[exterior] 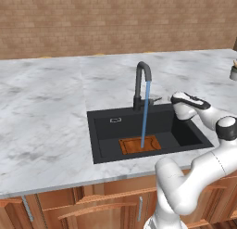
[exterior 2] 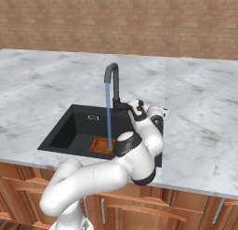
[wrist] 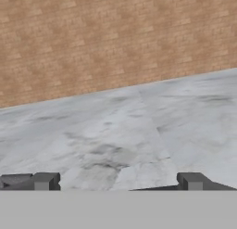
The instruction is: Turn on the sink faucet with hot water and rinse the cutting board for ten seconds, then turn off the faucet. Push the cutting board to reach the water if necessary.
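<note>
You have the water (exterior: 145, 114) running: a thin blue stream drops from the curved spout of the sink faucet (exterior: 141, 84) straight onto the cutting board (exterior: 140, 144), which lies flat on the floor of the sink (exterior: 104, 130) near its front wall. Your gripper (wrist: 118, 181) sits just to the right of the faucet's base, over the sink's back right corner, aimed across the marble counter (exterior: 41, 107) toward the brick wall (exterior: 115, 19). In the hand view its fingertips (wrist: 45, 181) stand wide apart with nothing between them, so the pincer is released
</note>
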You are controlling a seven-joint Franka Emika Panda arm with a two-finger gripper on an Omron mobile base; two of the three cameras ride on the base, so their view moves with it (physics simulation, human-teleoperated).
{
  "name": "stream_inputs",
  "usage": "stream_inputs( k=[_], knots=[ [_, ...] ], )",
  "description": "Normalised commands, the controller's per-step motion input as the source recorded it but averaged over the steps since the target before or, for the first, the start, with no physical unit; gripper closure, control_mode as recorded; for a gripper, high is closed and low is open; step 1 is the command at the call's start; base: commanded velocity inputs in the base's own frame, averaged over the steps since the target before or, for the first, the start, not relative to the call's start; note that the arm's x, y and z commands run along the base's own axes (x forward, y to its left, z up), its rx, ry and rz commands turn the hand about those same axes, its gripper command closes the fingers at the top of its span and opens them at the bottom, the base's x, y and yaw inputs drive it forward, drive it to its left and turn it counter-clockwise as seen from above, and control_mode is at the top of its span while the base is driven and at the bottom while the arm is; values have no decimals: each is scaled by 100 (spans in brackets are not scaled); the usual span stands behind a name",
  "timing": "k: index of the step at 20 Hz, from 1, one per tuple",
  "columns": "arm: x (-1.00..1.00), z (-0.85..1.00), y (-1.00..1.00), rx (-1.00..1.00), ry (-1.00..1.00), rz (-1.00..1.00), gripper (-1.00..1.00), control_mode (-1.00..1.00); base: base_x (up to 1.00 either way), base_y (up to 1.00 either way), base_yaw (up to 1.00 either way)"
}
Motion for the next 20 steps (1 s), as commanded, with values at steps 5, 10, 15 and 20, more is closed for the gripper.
stream_inputs(
  k=[5, 10, 15, 20],
  knots=[
    [0, -14, 0, 0, 0, 0, -100, -100, 0, 0, 0],
    [4, 0, 4, 0, 0, 0, -100, -100, 0, 0, 0],
    [13, 0, 0, 0, 0, 0, -100, -100, 0, 0, 0],
    [11, 0, 6, 0, 0, 0, -100, -100, 0, 0, 0]
  ],
)
